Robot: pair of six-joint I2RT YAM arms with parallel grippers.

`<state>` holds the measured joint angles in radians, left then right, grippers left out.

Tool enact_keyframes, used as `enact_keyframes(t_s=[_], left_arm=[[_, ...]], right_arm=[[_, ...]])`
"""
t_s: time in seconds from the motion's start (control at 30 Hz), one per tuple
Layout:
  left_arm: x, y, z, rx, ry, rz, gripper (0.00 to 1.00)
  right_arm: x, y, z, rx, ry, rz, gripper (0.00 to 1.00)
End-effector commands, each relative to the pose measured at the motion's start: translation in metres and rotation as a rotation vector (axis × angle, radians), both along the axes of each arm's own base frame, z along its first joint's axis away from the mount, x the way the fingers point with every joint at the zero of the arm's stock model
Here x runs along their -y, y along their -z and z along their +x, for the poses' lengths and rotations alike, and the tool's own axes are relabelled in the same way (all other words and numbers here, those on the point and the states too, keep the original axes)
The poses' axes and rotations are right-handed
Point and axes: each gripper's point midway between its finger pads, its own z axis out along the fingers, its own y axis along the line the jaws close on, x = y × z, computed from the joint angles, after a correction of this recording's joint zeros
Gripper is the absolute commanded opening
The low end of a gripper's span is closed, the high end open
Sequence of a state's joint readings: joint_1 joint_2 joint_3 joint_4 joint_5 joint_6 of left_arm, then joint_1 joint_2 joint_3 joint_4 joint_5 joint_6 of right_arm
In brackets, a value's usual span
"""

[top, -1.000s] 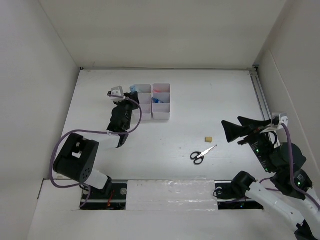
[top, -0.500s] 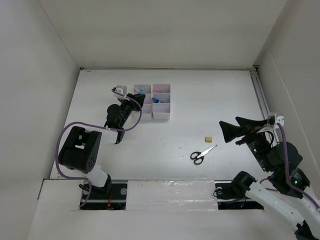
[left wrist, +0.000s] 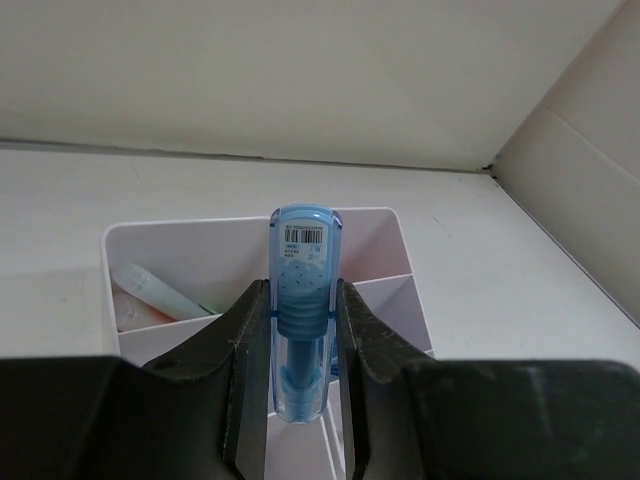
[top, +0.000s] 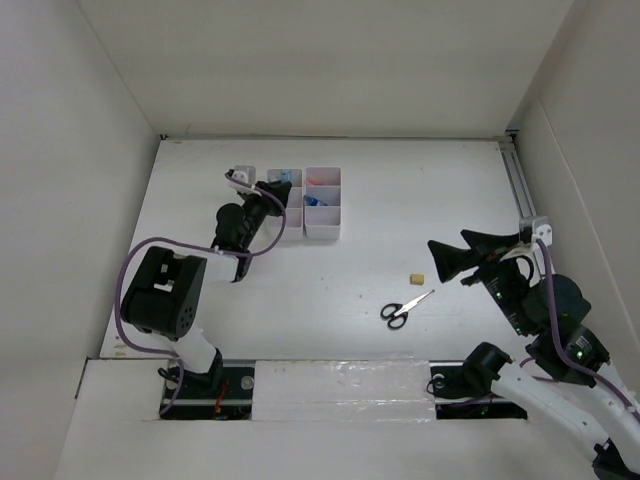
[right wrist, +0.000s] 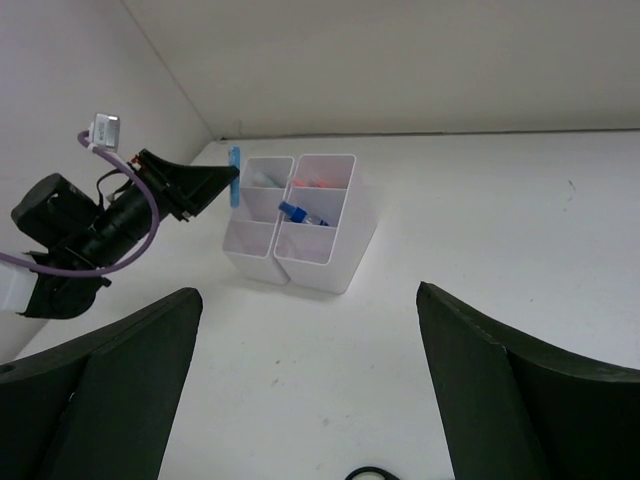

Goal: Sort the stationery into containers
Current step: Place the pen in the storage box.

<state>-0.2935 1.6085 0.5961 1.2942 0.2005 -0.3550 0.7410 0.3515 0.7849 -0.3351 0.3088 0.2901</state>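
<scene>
The blue highlighter [left wrist: 302, 245] is being gripped firmly between the fingers of the left gripper [left wrist: 300, 300]. It is clamped on its lower half, with the labelled end standing up past the fingertips. It is being held upright above the trays, over the far-left compartment. A pale green item [left wrist: 150, 285] is lying in that far-left compartment. The trays are standing toward the far edge of the table [top: 450, 190], left of its middle. Red pens [right wrist: 320, 183] and a blue-capped bottle [right wrist: 298, 213] are lying in the right column.

The right gripper [top: 448, 252] is being held wide open and empty above the right side of the table, well apart from the trays. Toward the near edge, the eraser [top: 417, 277] and the scissors [top: 405, 308] are lying loose, near each other but not touching.

The main risk is judged to be the release point. If the highlighter is let go while over the wall, it is likely to strike the rim and tip out onto the table beside the trays. If the fingers are lowered without being centred, the rim could be struck and the light, seemingly unfixed trays pushed or tilted. The smooth barrel could also slide in so narrow a grip.
</scene>
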Motion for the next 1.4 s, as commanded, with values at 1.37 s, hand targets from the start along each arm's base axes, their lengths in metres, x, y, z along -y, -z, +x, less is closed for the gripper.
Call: enact_keyframes(t_s=[1.37], left_arm=[[0.001,-0.068,0.008,0.404,-0.092,-0.015,0.05]], right_arm=[[-0.032,-0.007,0.001,0.07,-0.133,-0.046,0.94]])
